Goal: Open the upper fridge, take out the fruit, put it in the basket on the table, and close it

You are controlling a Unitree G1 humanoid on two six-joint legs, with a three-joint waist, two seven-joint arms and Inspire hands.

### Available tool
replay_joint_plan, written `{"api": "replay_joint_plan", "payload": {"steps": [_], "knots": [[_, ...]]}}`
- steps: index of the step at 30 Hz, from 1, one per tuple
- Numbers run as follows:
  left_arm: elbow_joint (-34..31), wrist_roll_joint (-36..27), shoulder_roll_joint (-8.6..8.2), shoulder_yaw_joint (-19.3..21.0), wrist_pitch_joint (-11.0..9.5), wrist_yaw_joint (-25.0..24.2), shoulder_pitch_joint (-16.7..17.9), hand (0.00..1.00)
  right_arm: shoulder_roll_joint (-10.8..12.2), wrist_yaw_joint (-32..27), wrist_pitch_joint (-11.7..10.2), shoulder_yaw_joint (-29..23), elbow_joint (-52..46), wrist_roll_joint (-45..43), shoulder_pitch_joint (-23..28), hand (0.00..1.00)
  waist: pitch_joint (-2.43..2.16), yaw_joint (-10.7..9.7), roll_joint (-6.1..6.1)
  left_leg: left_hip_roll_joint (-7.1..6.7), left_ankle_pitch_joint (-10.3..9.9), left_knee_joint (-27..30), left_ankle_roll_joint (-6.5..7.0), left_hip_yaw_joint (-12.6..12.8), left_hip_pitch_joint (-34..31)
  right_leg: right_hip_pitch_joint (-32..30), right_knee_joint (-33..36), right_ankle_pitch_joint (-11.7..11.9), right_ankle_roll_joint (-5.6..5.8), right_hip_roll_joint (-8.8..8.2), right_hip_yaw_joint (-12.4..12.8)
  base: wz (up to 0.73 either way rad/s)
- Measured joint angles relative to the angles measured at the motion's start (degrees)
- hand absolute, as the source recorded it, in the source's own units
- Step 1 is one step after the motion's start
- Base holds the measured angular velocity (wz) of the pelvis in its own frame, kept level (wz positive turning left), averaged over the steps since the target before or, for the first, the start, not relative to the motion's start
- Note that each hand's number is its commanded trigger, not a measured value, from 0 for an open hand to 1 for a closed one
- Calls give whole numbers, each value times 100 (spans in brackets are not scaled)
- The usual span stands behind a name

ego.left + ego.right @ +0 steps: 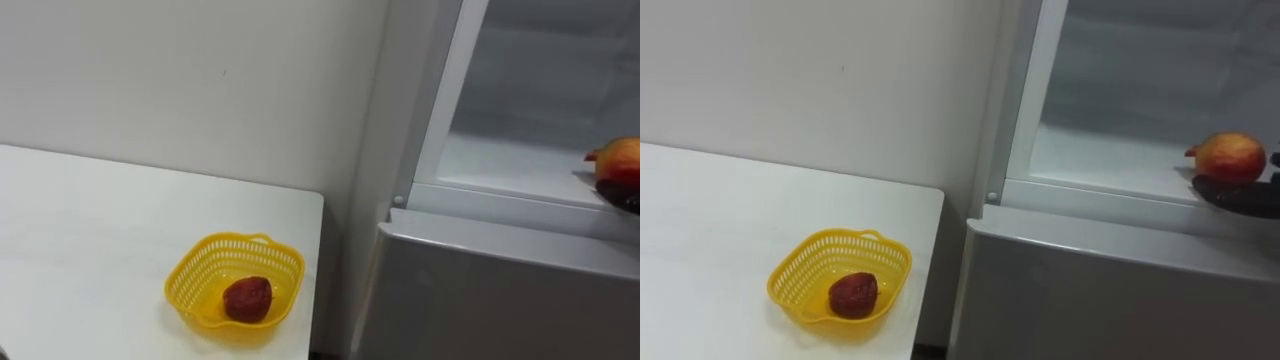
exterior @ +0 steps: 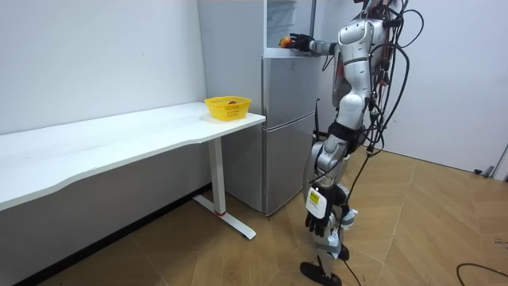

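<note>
A red-and-yellow fruit [image 1: 1230, 157] sits at the front of the open upper fridge compartment [image 1: 1120, 160], by its right side. My right hand [image 1: 1245, 196] shows as a dark shape directly under and behind it, touching it; the grip itself is hidden. In the room view the right hand [image 2: 300, 40] reaches out at about shoulder height to the fruit [image 2: 284, 41] on top of the lower fridge section. My left hand [image 2: 318, 225] hangs by my thigh, relaxed and holding nothing.
A yellow plastic basket [image 1: 800, 262] with a dark red fruit [image 1: 853, 294] in it stands near the right corner of the white table [image 1: 710, 230], just left of the fridge. The closed grey lower fridge door [image 1: 1110, 300] is in front of me.
</note>
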Motion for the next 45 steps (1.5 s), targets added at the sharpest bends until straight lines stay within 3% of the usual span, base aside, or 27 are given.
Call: {"api": "replay_joint_plan", "payload": {"steps": [26,32,40,43,45], "knots": [[237,-5,28,-166,19,-68,-92,0,-51,-30,7,286,-45,-106,-203,100,-5,82,-31,14,12,6,-21,-36,15,-7,-5,-22,-31,18,6,0],[226,-15,29,-163,-63,0,-96,0,-53,-69,13,331,-154,-99,-217,100,-7,70,-49,11,19,7,-30,-38,-13,-75,80,-47,-39,8,14,-1],[229,-16,17,-112,-191,149,-84,0,74,-282,173,336,-748,-71,-176,100,-10,34,-35,11,20,68,-31,-5,-65,-81,100,-52,-41,5,26,0],[214,-120,7,-95,-244,216,-88,0,233,-368,235,335,-1560,-76,77,100,-6,24,1,10,20,76,-32,-23,-94,-91,138,-52,-43,-4,-24,6],[214,-174,-25,-107,-251,266,-103,0,462,-389,254,337,-2392,-43,372,100,-15,24,32,4,20,82,-32,-34,-91,-91,157,-68,-40,-23,-77,10]]}}
